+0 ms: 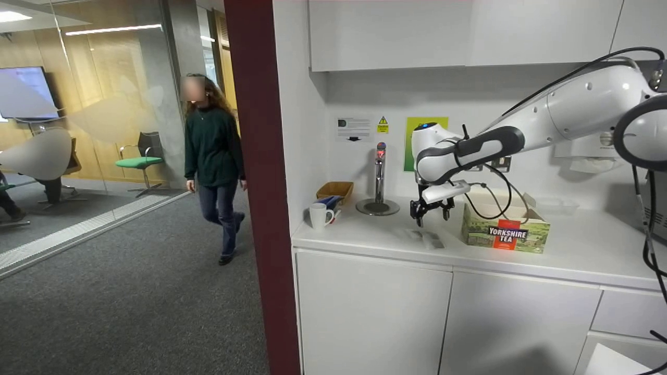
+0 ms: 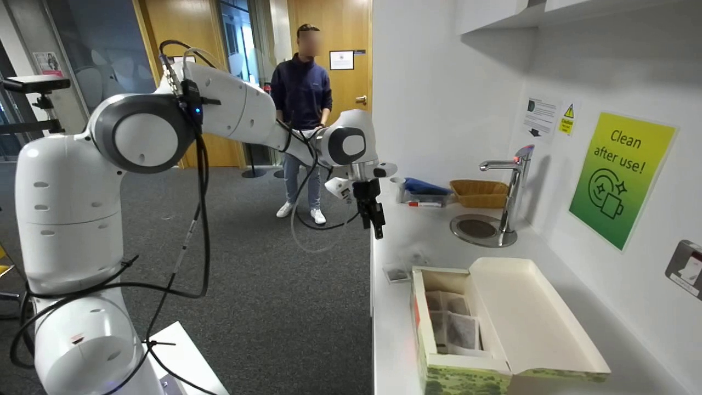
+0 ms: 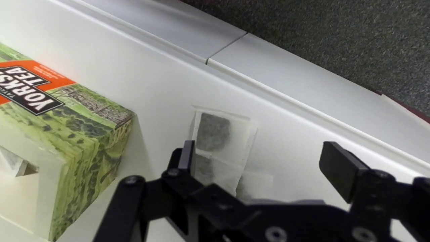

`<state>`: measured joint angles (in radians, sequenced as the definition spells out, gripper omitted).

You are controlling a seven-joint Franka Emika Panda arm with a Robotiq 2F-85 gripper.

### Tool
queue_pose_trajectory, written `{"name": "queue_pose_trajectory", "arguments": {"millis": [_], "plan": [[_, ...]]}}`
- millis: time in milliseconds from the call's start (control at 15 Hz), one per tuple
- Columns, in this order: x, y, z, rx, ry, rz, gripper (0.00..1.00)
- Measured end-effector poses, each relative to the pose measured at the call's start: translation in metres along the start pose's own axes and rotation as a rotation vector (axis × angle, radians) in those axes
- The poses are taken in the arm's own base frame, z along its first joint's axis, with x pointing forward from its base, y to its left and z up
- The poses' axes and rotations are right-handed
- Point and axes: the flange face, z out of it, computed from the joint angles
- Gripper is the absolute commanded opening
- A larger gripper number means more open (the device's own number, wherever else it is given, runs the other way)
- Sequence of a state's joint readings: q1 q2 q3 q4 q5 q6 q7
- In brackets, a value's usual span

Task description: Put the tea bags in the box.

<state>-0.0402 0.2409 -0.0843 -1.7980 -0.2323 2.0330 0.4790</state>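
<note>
In an exterior view I have the white desk [image 1: 359, 232] crossing the right half of the frame, with my arm [image 1: 578, 104] reaching over it from the right edge. The box [image 1: 505, 234] stands open on the desk, and shows at the left edge of my wrist view. My pincer [image 3: 262, 161], spread wide, hangs above the desk, across the bottom of the wrist view. The boxed tea bags [image 2: 452, 318] show lower right in an exterior view; the loose tea bags [image 3: 215, 134] lie on the desk near the box, mid-frame in the wrist view, partly hidden by my pincer.
</note>
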Motion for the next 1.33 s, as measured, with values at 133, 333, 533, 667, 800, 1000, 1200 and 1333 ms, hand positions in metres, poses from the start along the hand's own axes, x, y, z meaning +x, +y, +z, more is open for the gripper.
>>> {"name": "queue_pose_trajectory", "arguments": {"millis": [133, 333, 533, 667, 800, 1000, 1200, 1333], "plan": [[0.005, -0.003, 0.003, 0.016, -0.010, 0.011, 1.00], [0.007, -0.004, 0.001, 0.020, -0.008, 0.013, 1.00], [0.007, -0.004, 0.002, 0.020, -0.010, 0.013, 1.00], [0.007, -0.005, 0.007, 0.015, -0.016, 0.014, 1.00], [0.010, -0.003, 0.016, 0.007, -0.023, 0.022, 1.00], [0.019, 0.003, 0.029, -0.008, -0.033, 0.039, 1.00], [0.029, 0.007, 0.040, -0.018, -0.037, 0.054, 1.00], [0.033, 0.007, 0.044, -0.022, -0.038, 0.057, 1.00]]}}
